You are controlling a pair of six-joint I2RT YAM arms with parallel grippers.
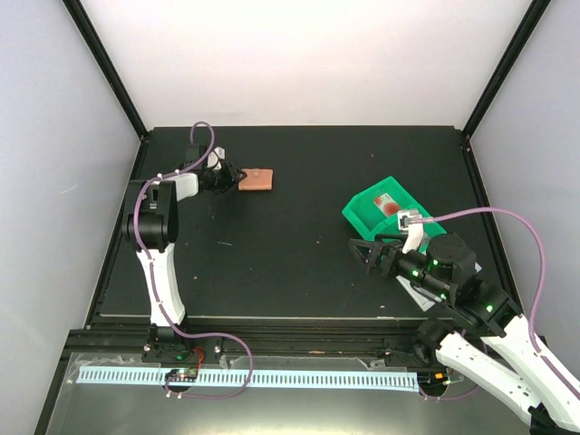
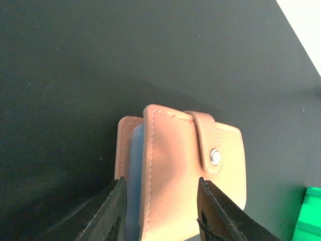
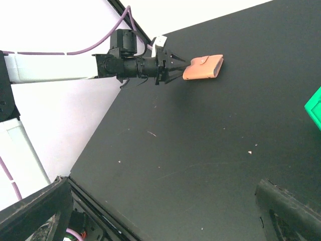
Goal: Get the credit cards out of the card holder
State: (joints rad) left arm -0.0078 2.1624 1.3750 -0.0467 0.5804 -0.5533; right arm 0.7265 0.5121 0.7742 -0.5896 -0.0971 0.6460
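The left claw (image 2: 159,187) straddles the near edge of the card holder (image 2: 173,165), a black finger (image 2: 113,213) standing at each side of its folded flap. No view settles whether the jaws are clamped on the leather or merely bracket it. The right claw (image 1: 361,254) hangs with its jaws wide apart and empty over the right side of the worktop (image 1: 290,272), just beside the green bin (image 1: 355,216). The salmon-orange holder lies at the far left of the worktop, well apart from the bin, folded over with its snap tab (image 2: 204,135) apparently fastened by a metal stud (image 2: 215,156). It looks light, thin and soft-sided, likely to slide on the smooth dark surface or to flex if pinched by one flap alone. The safer hold is judged to be across both layers at the near edge, which leaves the tab and the opening side free for the other arm. The credit cards, probably stiff and slippery, cannot be picked out; a pale blue layer (image 2: 134,165) between the flaps may be lining or a card. Only the left wrist view shows that layer, the stitching and the stud. The top view reduces the holder to a small orange patch at the claw's tip, yet it alone places it against the bin and both arms. The right wrist view shows the left arm from the side, stretched out along the worktop's edge to the holder.
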